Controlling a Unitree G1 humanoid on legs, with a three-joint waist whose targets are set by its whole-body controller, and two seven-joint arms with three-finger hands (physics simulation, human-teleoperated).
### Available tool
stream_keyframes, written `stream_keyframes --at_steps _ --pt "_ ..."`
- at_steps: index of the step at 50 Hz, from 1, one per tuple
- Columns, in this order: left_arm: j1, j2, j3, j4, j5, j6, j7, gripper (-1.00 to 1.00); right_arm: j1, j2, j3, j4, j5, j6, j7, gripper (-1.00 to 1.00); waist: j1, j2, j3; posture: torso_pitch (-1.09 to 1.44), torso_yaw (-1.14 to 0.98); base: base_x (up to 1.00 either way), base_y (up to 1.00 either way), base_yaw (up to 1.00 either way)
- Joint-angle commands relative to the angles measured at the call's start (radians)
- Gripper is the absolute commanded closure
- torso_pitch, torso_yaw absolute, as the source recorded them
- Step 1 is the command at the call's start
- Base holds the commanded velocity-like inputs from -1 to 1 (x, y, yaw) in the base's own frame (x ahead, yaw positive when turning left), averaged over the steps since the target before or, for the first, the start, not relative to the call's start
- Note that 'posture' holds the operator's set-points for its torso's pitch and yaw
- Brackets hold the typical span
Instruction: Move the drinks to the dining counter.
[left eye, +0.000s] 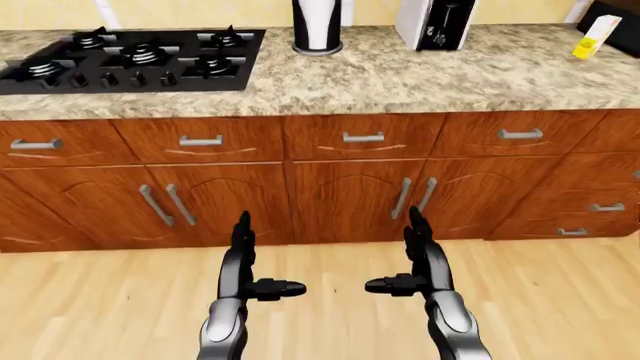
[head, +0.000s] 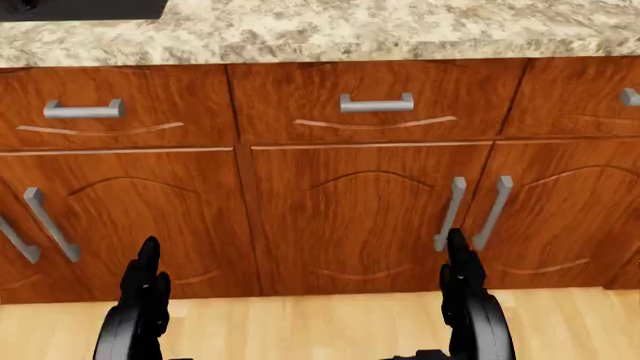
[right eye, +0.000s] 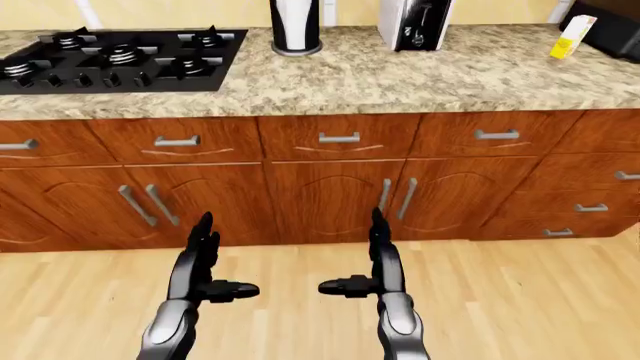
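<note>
A small yellow and white carton (left eye: 596, 37), which looks like a drink, stands at the far right of the granite counter (left eye: 400, 82) in the left-eye view. My left hand (left eye: 250, 255) and my right hand (left eye: 412, 251) hang low over the wood floor, well below the counter and far from the carton. Both are open, fingers pointing up, thumbs turned toward each other, holding nothing. The head view shows only their fingertips (head: 148, 259) against the cabinet doors.
A black gas hob (left eye: 130, 58) lies at the counter's left. A black and white canister (left eye: 317, 26) and a white and black appliance (left eye: 436, 22) stand along the counter's top edge. Wooden drawers and cabinet doors (left eye: 340, 195) with metal handles fill the space below.
</note>
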Motion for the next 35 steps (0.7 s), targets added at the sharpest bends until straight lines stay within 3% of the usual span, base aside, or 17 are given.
stream_keyframes --at_steps 1,3,4,5,7,8,11,24,25,26,28,31,35 --pt "-0.011 -0.001 -0.013 -0.122 0.003 -0.044 -0.004 -1.00 -0.014 0.001 0.003 -0.102 -0.009 -0.068 -0.015 -1.00 -0.002 -0.008 -0.001 0.00 0.00 0.00 0.00 0.00" --pt "-0.007 0.000 -0.009 -0.131 0.002 -0.040 -0.005 -1.00 -0.012 0.001 0.003 -0.106 -0.008 -0.070 -0.015 -1.00 0.007 0.000 -0.062 0.00 0.00 0.00 0.00 0.00" --pt "-0.002 0.000 -0.010 -0.144 0.002 -0.033 -0.005 -1.00 -0.014 0.001 0.003 -0.099 -0.009 -0.075 -0.017 -1.00 0.007 -0.001 -0.051 0.00 0.00 0.00 0.00 0.00" --pt "0.000 0.001 -0.009 -0.151 0.002 -0.028 -0.007 -1.00 -0.015 0.001 0.003 -0.098 -0.011 -0.077 -0.018 -1.00 0.006 -0.007 -0.016 0.00 0.00 0.00 0.00 0.00" --pt "-0.005 0.001 -0.007 -0.150 0.006 -0.027 -0.007 -1.00 -0.017 0.000 0.004 -0.095 -0.014 -0.081 -0.019 -1.00 0.006 -0.008 -0.069 0.00 0.00 0.00 0.00 0.00" --pt "-0.004 0.001 -0.010 -0.158 0.009 -0.021 -0.008 -1.00 -0.015 0.000 0.004 -0.112 -0.014 -0.070 -0.020 -1.00 0.007 -0.008 -0.074 0.00 0.00 0.00 0.00 0.00" --pt "-0.015 0.005 0.000 -0.195 0.011 0.001 -0.005 -1.00 -0.013 -0.001 0.001 -0.176 -0.009 -0.020 -0.021 -1.00 0.009 -0.006 -0.076 0.00 0.00 0.00 0.00 0.00" --pt "-0.120 0.027 0.012 -0.536 0.029 0.376 -0.026 -1.00 -0.072 -0.022 -0.040 -0.473 0.020 0.242 -0.013 -1.00 0.010 -0.004 -0.093 0.00 0.00 0.00 0.00 0.00" --pt "-0.129 0.028 0.012 -0.549 0.031 0.394 -0.026 -1.00 -0.077 -0.024 -0.040 -0.488 0.024 0.250 -0.005 -1.00 0.011 0.000 -0.107 0.00 0.00 0.00 -0.27 0.00" --pt "-0.134 0.028 0.013 -0.549 0.032 0.398 -0.028 -1.00 -0.078 -0.025 -0.041 -0.498 0.024 0.261 -0.005 -1.00 0.014 0.015 -0.089 0.00 0.00 0.00 -0.48 0.00" --pt "-0.144 0.032 0.016 -0.558 0.039 0.418 -0.031 -1.00 -0.081 -0.027 -0.047 -0.521 0.026 0.276 -0.001 -1.00 0.010 0.070 -0.063 0.00 0.00 0.00 -0.95 0.00" --pt "-0.151 0.034 0.022 -0.587 0.045 0.444 -0.030 -1.00 -0.084 -0.024 -0.052 -0.537 0.040 0.289 -0.002 -1.00 0.013 0.077 -0.069 0.00 0.00 0.00 -1.00 0.00" --pt "-0.139 0.026 0.008 -0.585 0.050 0.431 -0.032 -1.00 -0.077 -0.030 -0.062 -0.557 0.045 0.292 0.002 -1.00 0.020 0.056 -0.047 0.00 0.00 0.00 -1.00 0.00"
